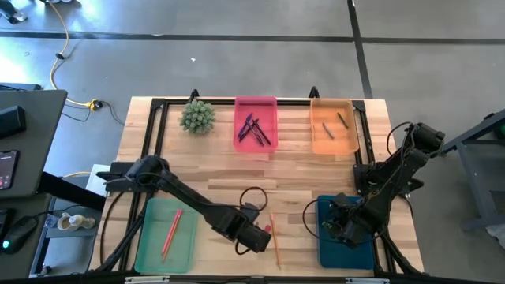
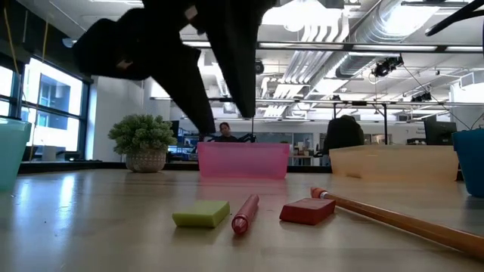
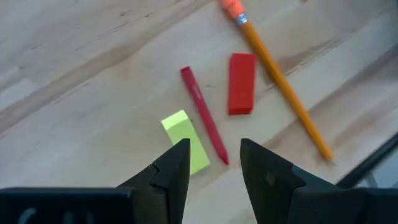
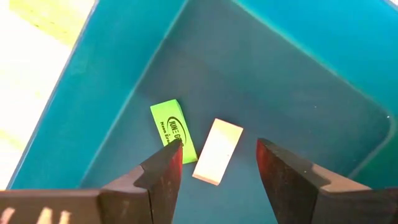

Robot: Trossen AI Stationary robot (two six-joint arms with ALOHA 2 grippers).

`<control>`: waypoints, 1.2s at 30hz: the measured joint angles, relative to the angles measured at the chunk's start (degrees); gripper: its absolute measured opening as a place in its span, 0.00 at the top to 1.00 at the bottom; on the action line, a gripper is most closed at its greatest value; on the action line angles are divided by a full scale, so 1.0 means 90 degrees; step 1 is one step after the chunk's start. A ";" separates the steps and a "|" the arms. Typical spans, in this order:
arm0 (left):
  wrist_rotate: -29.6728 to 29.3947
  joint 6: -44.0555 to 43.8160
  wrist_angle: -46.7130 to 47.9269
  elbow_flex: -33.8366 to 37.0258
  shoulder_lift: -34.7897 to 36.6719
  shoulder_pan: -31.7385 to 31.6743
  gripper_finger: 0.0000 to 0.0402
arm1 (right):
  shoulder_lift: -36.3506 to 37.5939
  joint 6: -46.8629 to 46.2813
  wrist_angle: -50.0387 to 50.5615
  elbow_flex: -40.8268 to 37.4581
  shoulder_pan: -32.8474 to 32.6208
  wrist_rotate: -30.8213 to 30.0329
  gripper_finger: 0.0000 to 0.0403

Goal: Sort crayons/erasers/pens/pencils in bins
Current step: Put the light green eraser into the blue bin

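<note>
two erasers [image 4: 193, 144] in bin [image 4: 298, 68], pencil [image 3: 283, 84] beside eraser [image 3: 241, 83] on table [image 3: 74, 93]

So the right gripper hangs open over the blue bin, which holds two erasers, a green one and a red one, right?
Not quite. The right gripper does hang open over the blue bin, but the erasers in it are the green eraser and a pale cream eraser, not red. The right wrist view shows this.

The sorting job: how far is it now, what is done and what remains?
Done: pens lie in the pink bin, dark sticks in the orange bin, one pencil in the green bin, and two erasers in the blue bin.

In hand: nothing; the left gripper and right gripper are open.

Left on the table: yellow eraser, red eraser, red crayon, orange pencil.
</note>
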State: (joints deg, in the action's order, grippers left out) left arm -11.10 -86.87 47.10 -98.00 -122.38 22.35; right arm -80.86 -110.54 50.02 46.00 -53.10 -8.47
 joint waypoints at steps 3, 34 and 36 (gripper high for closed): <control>0.0056 -0.0019 -0.0010 0.0000 -0.0091 -0.0001 0.68 | 0.0000 0.0000 0.0004 0.0000 0.0000 0.0000 0.51; 0.0372 -0.0403 -0.0144 0.0005 -0.0690 0.0063 0.68 | 0.0000 0.0024 0.0034 0.0000 0.0080 0.0000 0.51; 0.0372 -0.0396 -0.0164 0.0001 -0.0723 0.0063 0.68 | 0.0000 0.0024 0.0034 0.0000 0.0080 0.0000 0.51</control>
State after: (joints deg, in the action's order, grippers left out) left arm -7.75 -90.43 45.62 -97.99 -128.88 22.92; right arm -80.86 -110.32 50.33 46.00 -52.38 -8.47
